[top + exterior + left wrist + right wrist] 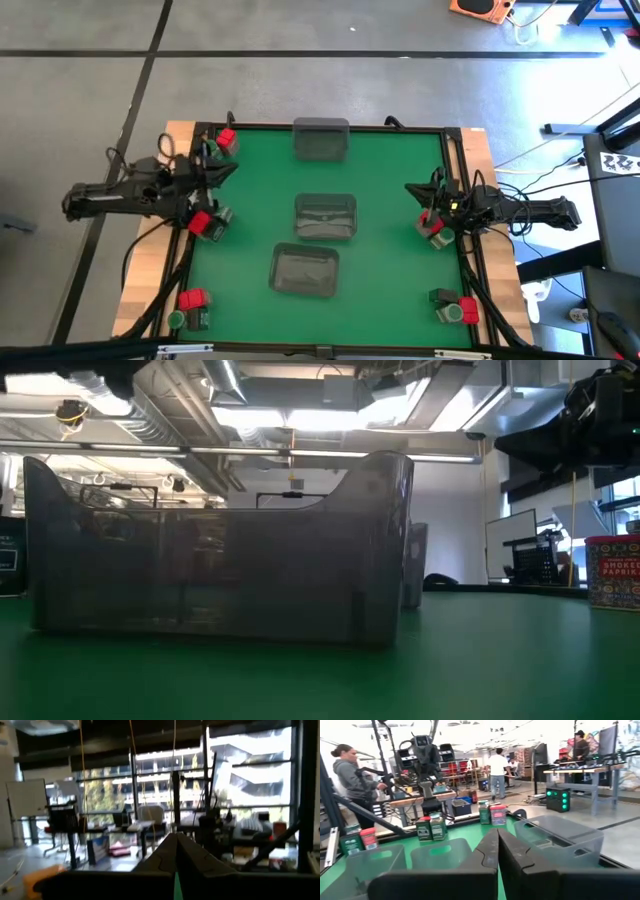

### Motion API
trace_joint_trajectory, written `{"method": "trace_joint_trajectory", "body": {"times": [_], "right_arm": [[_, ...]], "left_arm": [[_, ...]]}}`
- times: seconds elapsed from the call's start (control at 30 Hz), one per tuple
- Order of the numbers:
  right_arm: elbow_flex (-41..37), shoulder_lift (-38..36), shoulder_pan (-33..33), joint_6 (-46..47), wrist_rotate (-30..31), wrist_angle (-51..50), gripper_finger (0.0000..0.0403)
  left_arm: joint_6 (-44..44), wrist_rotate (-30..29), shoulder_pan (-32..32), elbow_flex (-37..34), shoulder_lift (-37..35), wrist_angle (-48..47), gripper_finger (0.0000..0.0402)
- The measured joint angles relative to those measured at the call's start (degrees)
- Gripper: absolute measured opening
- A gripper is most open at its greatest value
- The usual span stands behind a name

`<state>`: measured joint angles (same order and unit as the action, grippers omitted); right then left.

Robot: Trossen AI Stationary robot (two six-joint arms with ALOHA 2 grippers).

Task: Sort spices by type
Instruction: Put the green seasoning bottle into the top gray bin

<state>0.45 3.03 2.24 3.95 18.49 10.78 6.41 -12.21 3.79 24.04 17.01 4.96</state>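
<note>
Spices (203, 223) were grouped at the mat's (390, 210) corners and sides. The left gripper (225, 170) at nine o'clock and right gripper (415, 190) at three o'clock were pressed closed, empty.

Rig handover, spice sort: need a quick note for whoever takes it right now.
Left claw: shut, empty, raised at the table's left edge.
Right claw: shut, empty, at the right edge.
Spices sit in mixed clusters along both edges: far left, mid left, near left, mid right, near right.
Three clear trays lie down the middle: far, centre, near, all apparently empty.
Done: nothing sorted. Left: everything.
</note>
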Motion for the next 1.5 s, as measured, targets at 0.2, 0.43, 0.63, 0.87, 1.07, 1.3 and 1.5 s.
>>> {"method": "trace_joint_trajectory", "body": {"times": [0.2,0.43,0.63,0.87,1.07,1.3,1.5], "right_arm": [[0.0,0.0,0.0,-1.2,0.6,-0.3,0.0005],[0.0,0.0,0.0,-1.7,0.6,-0.9,0.0005],[0.0,0.0,0.0,-1.7,0.6,-2.2,0.0005],[0.0,0.0,0.0,-3.2,0.6,-3.9,0.0005],[0.0,0.0,0.0,-3.9,2.8,-4.5,0.0005],[0.0,0.0,0.0,-4.4,3.1,-4.6,0.0005],[0.0,0.0,0.0,-4.4,3.2,-4.6,0.0005]], "left_arm": [[-1.2,-9.0,0.0,12.9,13.0,-19.2,0.0005],[-11.1,-10.1,0.0,25.8,24.4,-39.1,0.0005],[-18.7,-10.1,0.0,30.0,29.5,-55.7,0.0005],[-21.2,-10.6,0.0,30.0,31.9,-62.6,0.0005],[-22.1,-13.7,0.4,30.0,33.0,-61.9,0.0030],[-30.1,-7.3,3.2,33.7,34.5,-70.9,0.0156],[-38.1,-0.4,5.2,35.6,36.5,-77.6,0.0243]]}}
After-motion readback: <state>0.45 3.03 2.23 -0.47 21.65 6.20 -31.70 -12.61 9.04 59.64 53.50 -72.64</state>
